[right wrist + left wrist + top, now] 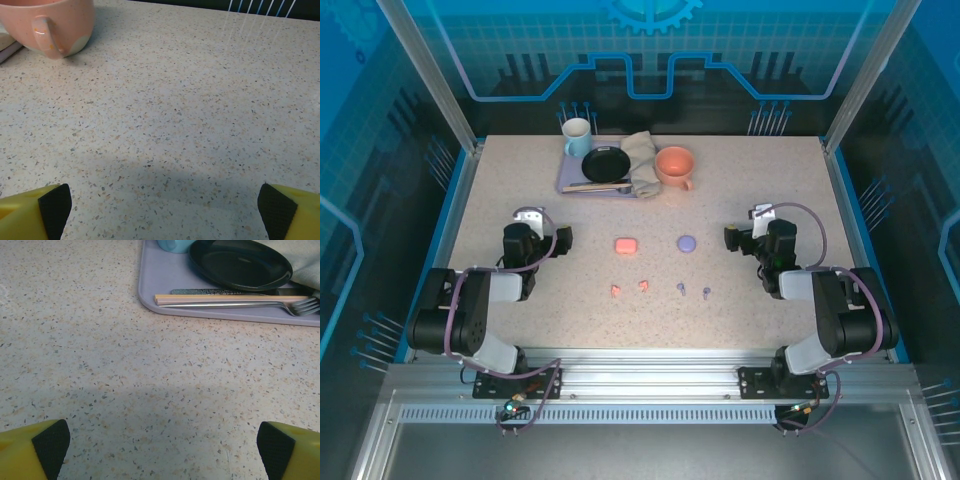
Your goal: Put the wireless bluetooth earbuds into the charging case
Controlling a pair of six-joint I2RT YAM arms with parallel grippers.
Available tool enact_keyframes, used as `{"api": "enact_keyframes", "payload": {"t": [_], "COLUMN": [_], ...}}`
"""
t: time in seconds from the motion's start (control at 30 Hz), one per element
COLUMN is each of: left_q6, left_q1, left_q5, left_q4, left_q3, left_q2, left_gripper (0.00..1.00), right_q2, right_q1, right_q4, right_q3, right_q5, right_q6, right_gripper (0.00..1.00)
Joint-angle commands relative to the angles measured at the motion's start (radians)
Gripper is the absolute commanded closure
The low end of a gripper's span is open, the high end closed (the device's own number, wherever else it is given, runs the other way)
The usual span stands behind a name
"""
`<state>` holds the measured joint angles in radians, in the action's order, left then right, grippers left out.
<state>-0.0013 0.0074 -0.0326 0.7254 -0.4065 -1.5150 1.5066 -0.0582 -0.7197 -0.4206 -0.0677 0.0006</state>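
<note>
Speckled beige table stands inside blue walls. Four wireless bluetooth earbuds lie near its middle in one row running left to right: the coral-pink pair on the left, the lilac pair on the right. They are too small to tell their long axis or their pointing.

Just behind the row lie a pink case and a purple case; whether the lids are open I cannot tell. At the far edge a lilac tray holds a blue mug, black plate, chopsticks, fork and grey cloth. A coral mug stands beside it.

The left gripper and right gripper have fingers spread wide and hold nothing. The buds lie between them, well apart, nearer the bases.
</note>
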Motion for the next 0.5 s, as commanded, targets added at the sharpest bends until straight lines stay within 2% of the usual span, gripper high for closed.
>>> {"api": "enact_keyframes", "payload": {"t": [0.0, 0.07, 0.17, 0.27, 0.33, 0.47], "left_q6": [-0.02, -0.049, -0.095, -0.106, -0.152, -0.332], "left_q1": [0.006, 0.005, -0.011, -0.065, -0.097, -0.105], "left_q5": [-0.01, -0.036, -0.06, -0.116, -0.137, -0.094], "left_q4": [-0.136, -0.262, -0.441, -0.588, -0.724, -1.024], "left_q3": [-0.087, -0.133, -0.196, -0.26, -0.334, -0.513], "left_q2": [0.067, 0.099, 0.141, 0.188, 0.208, 0.19], "left_gripper": [0.01, 0.01, 0.01, 0.01, 0.01, 0.01], "right_q2": [-0.078, -0.147, -0.228, -0.31, -0.322, -0.304], "right_q1": [0.003, 0.001, 0.011, 0.023, 0.06, 0.063], "right_q4": [0.127, 0.322, 0.47, 0.706, 0.868, 1.065], "right_q3": [-0.063, -0.132, -0.168, -0.231, -0.313, -0.434], "right_q5": [-0.088, -0.146, -0.125, -0.18, -0.122, 0.019], "right_q6": [0.037, 0.088, 0.18, 0.416, 0.5, 0.523], "right_gripper": [0.0, 0.0, 0.0, 0.0, 0.0, 0.0]}}
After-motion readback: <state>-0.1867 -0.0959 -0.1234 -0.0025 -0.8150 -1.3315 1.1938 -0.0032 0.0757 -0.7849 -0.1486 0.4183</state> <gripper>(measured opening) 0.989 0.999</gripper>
